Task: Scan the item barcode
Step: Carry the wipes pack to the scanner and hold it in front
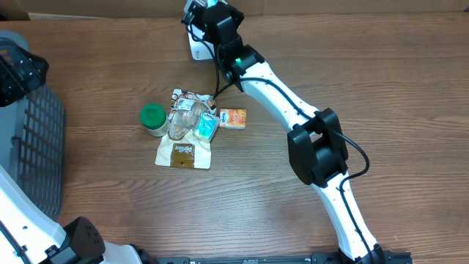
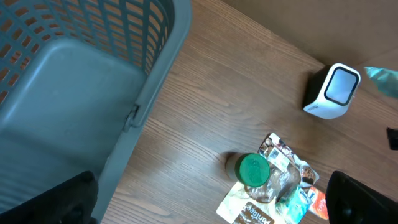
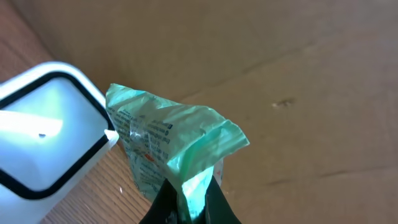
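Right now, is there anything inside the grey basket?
Nothing shows on the stretch of the grey basket floor that the left wrist camera sees. A dark gripper finger covers its near corner, and the rest runs out of frame, so those parts are unknown.

**A:** In the overhead view, what do we label on the right arm?

**B:** We mark its white tubular links, with a boxy black joint housing between them. We also mark a black wrist block carrying a small green light. A thin black cable loops beside the housing.

**A:** And the left arm?

**B:** We note the same white shell, with a rounded black joint. In the wrist views we see the left fingers and the right fingers as dark, matte shapes.
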Action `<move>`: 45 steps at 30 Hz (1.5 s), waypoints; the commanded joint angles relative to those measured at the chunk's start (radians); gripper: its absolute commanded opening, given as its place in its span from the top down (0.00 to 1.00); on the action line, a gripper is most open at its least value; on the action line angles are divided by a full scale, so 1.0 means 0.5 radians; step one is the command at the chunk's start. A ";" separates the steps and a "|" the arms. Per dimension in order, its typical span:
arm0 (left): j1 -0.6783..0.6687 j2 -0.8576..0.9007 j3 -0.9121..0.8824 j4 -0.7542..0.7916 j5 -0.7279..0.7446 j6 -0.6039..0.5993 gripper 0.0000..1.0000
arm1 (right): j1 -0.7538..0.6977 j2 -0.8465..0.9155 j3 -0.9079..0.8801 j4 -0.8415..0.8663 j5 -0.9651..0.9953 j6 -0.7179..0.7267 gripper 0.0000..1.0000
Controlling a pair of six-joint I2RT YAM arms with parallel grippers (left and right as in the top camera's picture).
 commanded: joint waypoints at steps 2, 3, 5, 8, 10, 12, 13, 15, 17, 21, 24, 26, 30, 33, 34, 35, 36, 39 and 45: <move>0.003 -0.016 0.030 0.002 0.017 0.045 0.00 | 0.021 -0.009 0.027 0.035 0.034 -0.138 0.96; 0.003 -0.016 0.030 0.002 0.017 0.045 0.01 | 0.024 -0.009 0.027 0.035 0.034 -0.138 0.96; 0.003 -0.016 0.030 0.002 0.017 0.045 0.00 | 0.035 -0.009 0.027 0.035 0.031 -0.138 0.96; 0.003 -0.016 0.030 0.002 0.017 0.045 0.00 | 0.057 -0.009 0.027 0.021 0.011 -0.139 0.96; 0.003 -0.016 0.030 0.002 0.017 0.045 0.00 | 0.063 -0.009 0.027 0.011 0.011 -0.139 0.96; 0.003 -0.016 0.030 0.002 0.017 0.045 0.01 | 0.068 -0.009 0.027 -0.005 0.011 -0.140 0.96; 0.003 -0.016 0.030 0.002 0.017 0.046 0.00 | 0.068 -0.009 0.027 -0.011 0.011 -0.140 0.96; 0.003 -0.016 0.030 0.002 0.017 0.045 0.00 | 0.068 -0.009 0.027 -0.027 0.012 -0.140 0.96; 0.003 -0.016 0.030 0.002 0.017 0.045 0.00 | 0.068 -0.009 0.027 -0.051 0.011 -0.157 0.96; 0.003 -0.016 0.030 0.002 0.017 0.045 0.00 | 0.070 -0.009 0.027 -0.079 0.011 -0.214 0.96; 0.003 -0.016 0.030 0.002 0.017 0.045 0.00 | 0.072 -0.009 0.027 -0.076 0.011 -0.214 0.96; 0.003 -0.016 0.030 0.002 0.017 0.045 0.00 | 0.072 -0.011 0.027 -0.079 0.010 -0.213 0.96; 0.003 -0.016 0.030 0.002 0.017 0.046 0.01 | 0.073 -0.130 0.027 -0.201 -0.217 -0.082 0.96; 0.003 -0.016 0.030 0.002 0.017 0.045 0.00 | 0.066 -0.265 0.027 -0.214 -0.301 0.073 0.96; 0.003 -0.016 0.030 0.002 0.017 0.045 0.01 | 0.057 -0.312 0.028 -0.216 -0.297 0.076 0.96; 0.003 -0.016 0.030 0.002 0.017 0.045 0.00 | 0.050 -0.352 0.028 -0.220 -0.296 0.076 0.96; 0.003 -0.016 0.030 0.002 0.017 0.045 0.01 | 0.043 -0.382 0.028 -0.223 -0.294 0.076 0.96; 0.003 -0.016 0.030 0.002 0.017 0.046 0.01 | 0.024 -0.401 0.028 -0.224 -0.216 0.074 0.96; 0.003 -0.016 0.030 0.002 0.017 0.045 0.01 | 0.011 -0.431 0.024 -0.503 -0.182 0.217 0.96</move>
